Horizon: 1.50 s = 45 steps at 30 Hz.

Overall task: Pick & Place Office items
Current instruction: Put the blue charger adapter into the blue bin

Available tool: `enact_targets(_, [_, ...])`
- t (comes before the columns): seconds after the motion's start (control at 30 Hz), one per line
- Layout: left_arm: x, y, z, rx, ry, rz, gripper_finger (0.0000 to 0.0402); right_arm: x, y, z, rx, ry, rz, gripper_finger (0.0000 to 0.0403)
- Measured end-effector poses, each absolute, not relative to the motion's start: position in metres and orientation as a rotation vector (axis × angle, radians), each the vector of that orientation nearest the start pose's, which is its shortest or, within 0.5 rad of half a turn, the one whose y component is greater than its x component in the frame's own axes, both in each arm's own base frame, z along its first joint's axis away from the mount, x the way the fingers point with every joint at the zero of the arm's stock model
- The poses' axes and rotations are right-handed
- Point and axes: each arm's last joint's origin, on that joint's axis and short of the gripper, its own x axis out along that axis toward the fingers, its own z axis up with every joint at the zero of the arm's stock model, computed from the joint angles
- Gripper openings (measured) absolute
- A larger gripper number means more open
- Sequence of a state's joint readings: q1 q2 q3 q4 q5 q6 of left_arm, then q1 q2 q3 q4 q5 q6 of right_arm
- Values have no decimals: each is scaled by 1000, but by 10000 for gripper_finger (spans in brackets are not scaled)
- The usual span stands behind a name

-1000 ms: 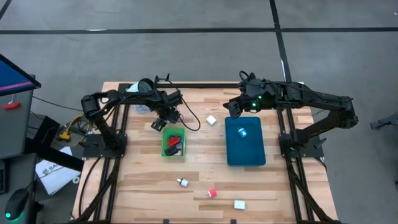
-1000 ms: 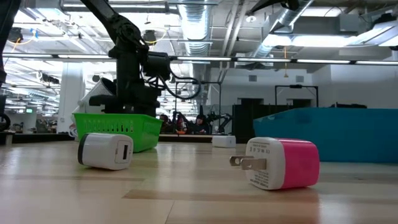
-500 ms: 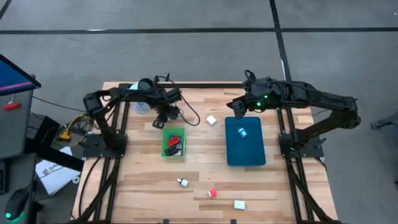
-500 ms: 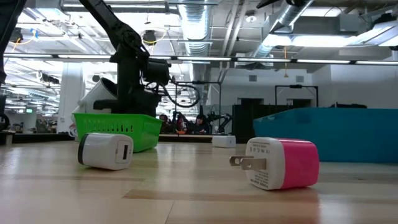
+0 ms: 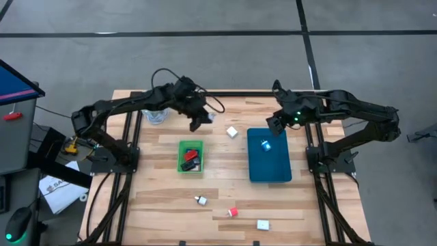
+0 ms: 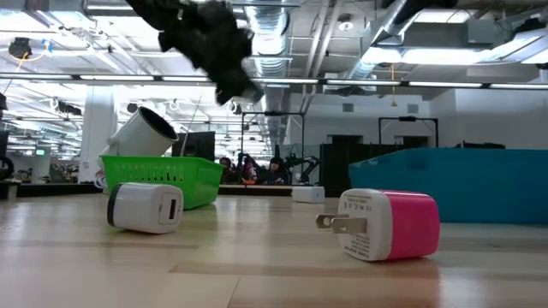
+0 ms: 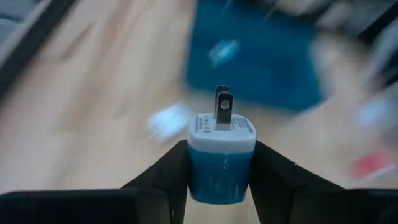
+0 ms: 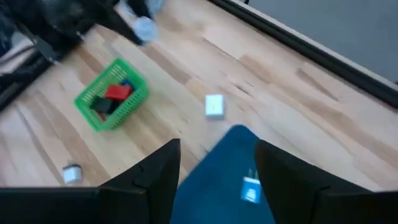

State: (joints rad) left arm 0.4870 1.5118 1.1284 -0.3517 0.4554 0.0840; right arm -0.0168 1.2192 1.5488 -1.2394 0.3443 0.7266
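Left gripper: pinching a blue charger, above the table.
Right gripper: fingers spread, above the blue tray.

A wooden tabletop of pale planks stands on a grey concrete floor crossed by dark seam lines. Beyond the tabletop, the room is a large open hall: white pipes and ducts run under the ceiling beside long strip lights.
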Motion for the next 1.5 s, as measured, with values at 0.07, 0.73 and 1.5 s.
enact_targets(0.07, [305,128,280,-363,529,-46,123,192,-10,415,513,712,-648,198])
enact_targets(0.73, [449,22,235,-411,331,-69,123,147,8,412,569,562,-683,198])
enact_targets(1.5, [494,58,184,-254,545,153,123,147,8,413,572,549,-687,198])
